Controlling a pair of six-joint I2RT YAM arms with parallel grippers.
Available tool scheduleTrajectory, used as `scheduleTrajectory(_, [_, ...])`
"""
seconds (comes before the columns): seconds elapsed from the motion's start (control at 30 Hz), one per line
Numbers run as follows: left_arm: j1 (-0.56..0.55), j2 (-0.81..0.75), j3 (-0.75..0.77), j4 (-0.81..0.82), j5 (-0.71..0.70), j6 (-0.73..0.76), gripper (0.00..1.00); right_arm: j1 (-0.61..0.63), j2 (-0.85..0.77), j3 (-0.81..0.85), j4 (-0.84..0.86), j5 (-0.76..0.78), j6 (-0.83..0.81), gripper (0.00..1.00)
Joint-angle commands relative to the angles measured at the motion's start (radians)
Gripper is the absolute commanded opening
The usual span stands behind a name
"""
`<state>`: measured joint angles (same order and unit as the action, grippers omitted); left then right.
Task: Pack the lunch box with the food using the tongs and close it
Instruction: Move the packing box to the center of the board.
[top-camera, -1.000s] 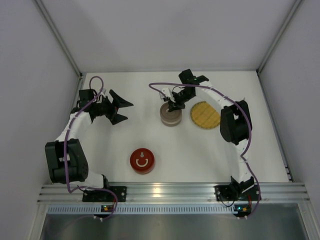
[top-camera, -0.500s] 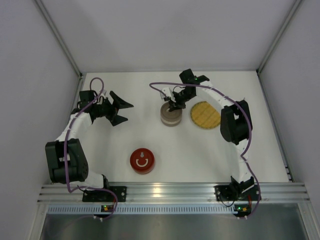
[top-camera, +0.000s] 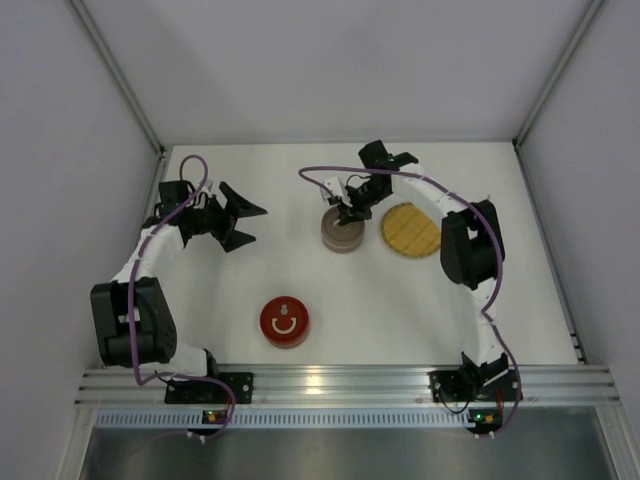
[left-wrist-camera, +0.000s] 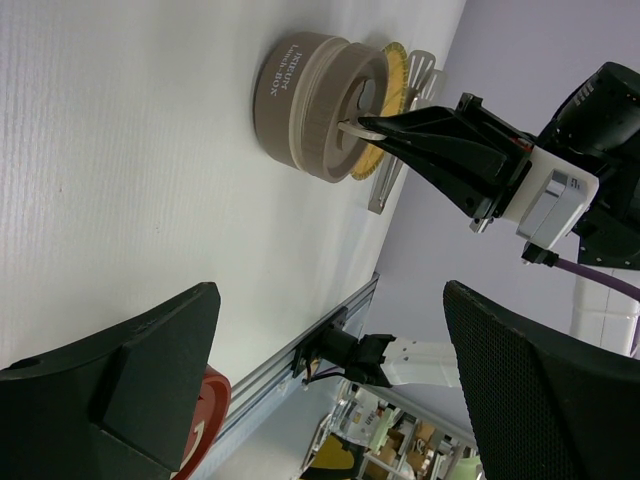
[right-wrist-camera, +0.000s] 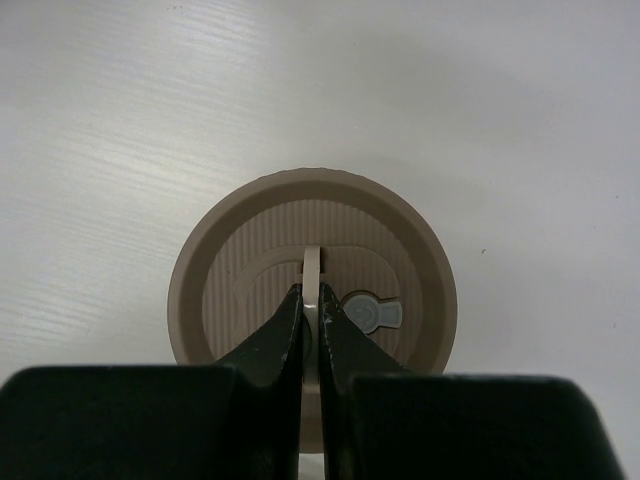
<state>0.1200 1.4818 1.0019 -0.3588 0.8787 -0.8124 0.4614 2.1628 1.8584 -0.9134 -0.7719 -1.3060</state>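
The round beige lunch box (left-wrist-camera: 283, 100) stands mid-table with its ribbed lid (right-wrist-camera: 240, 260) on, so whatever it holds is hidden. The right gripper (right-wrist-camera: 312, 300) is pinched tight on the lid's thin upright handle (right-wrist-camera: 312, 262). Just beside the box on its right lies the yellow woven plate (top-camera: 410, 230), with the silver tongs (left-wrist-camera: 385, 185) at the plate's far side. The left gripper (top-camera: 255, 224) hangs with fingers spread wide, well apart from the box. A red disc (top-camera: 285, 321) sits near the front edge of the white table (top-camera: 400, 310).
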Motion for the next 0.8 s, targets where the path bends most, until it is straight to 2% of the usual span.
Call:
scheduleTrajectory(0.0, [0.007,0.003,-0.003,0.046,0.022,-0.001,0.98,0.0,-0.011,-0.001,0.025,-0.04,-0.019,0.0])
scheduleTrajectory(0.4, [0.006,0.011,0.003,0.041,0.023,0.004,0.98,0.01,0.014,0.031,0.041,-0.003,0.1,0.0])
scheduleTrajectory(0.77, [0.007,0.009,0.007,0.034,0.019,0.007,0.98,0.011,0.057,0.082,-0.024,0.023,0.169,0.0])
